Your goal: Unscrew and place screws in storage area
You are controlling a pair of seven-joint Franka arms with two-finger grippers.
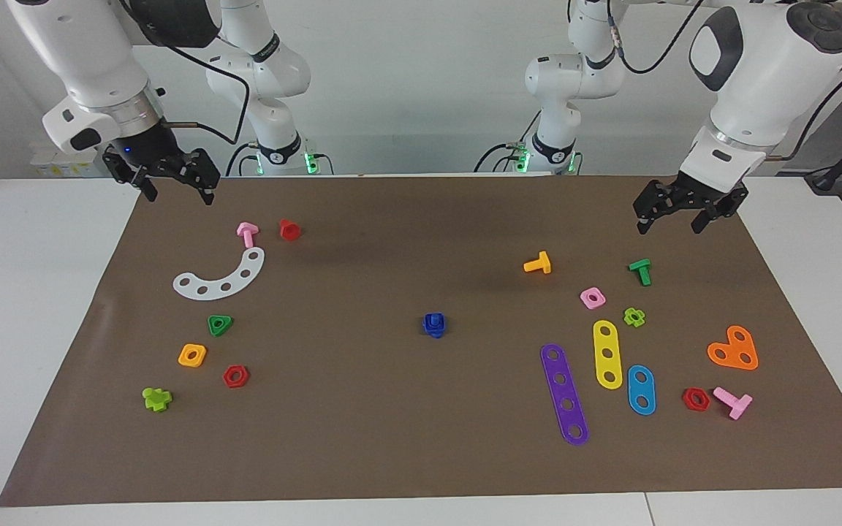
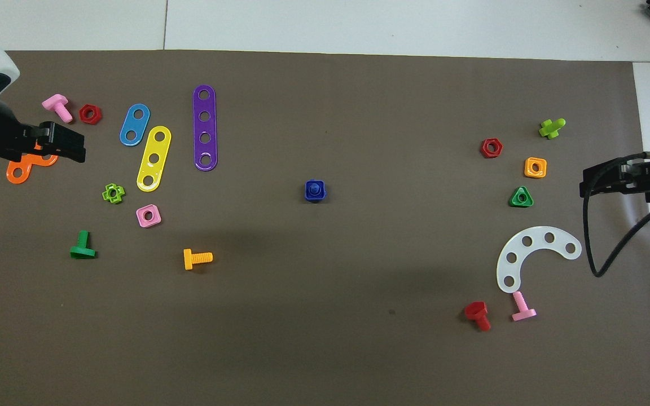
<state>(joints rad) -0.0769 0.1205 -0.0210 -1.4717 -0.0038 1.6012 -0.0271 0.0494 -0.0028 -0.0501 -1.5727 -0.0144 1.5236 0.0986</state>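
The dark-blue bolt and nut [image 1: 434, 324] sit screwed together as one piece at the middle of the frame in both views, alone on the brown mat [image 1: 406, 453] that covers the desk [image 1: 33, 307]. In the facing view, an orange T-shaped bolt [image 1: 538, 264] lies up and right of it, and a purple four-hole strip [image 1: 564, 394] lies lower right, with a yellow strip [image 1: 607, 353] and a blue strip [image 1: 641, 389] beside that. To the left of centre lie a green triangular nut [image 1: 220, 324], an orange square nut [image 1: 192, 355] and a white curved strip [image 1: 221, 276]. The left claw [image 1: 673, 215] hangs at the upper right of the facing view, fingers apart and holding nothing. The right claw [image 1: 177, 187] hangs at the upper left, likewise spread and empty. No brand, label or writing can be read on any piece.
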